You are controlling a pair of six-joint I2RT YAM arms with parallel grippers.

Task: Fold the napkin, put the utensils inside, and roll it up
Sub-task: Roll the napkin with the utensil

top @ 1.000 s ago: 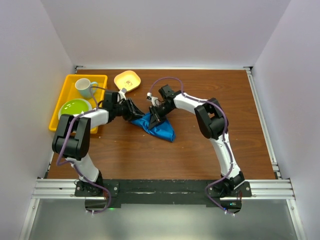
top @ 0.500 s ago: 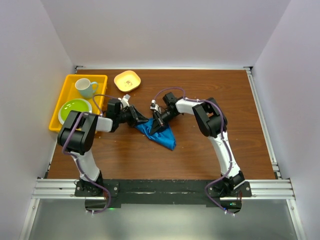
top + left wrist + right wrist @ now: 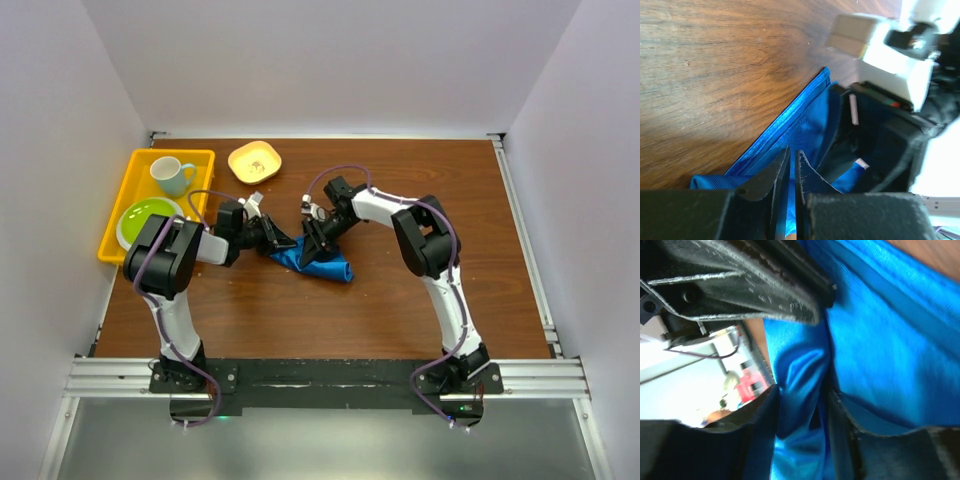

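**Both hands at the napkin**

The napkin (image 3: 322,263) lies bunched on the surface (image 3: 420,300), directly under and between the two hands. The left hand (image 3: 791,152) meets the cloth's left end. Its fingers are almost pressed together, leaving only a thin slit, and they pinch a fold of blue cloth that shows in that slit. A hemmed edge of the napkin runs away from the fingertips, up and to their right, over bare wood.

The right hand (image 3: 802,392) faces the left hand from the opposite side, tip close to tip. Its fingers (image 3: 842,440) stand apart, with a ridge of napkin lying in the gap between them. The cloth continues past the fingertips and to their right. A finger of the left hand crosses just beyond the right hand's tips, against the cloth.

On the left hand's outer side, well apart from the napkin, a tray (image 3: 197,160) holds a cup (image 3: 172,175) and a bowl (image 3: 150,218). A dish (image 3: 254,161) stands beyond both hands
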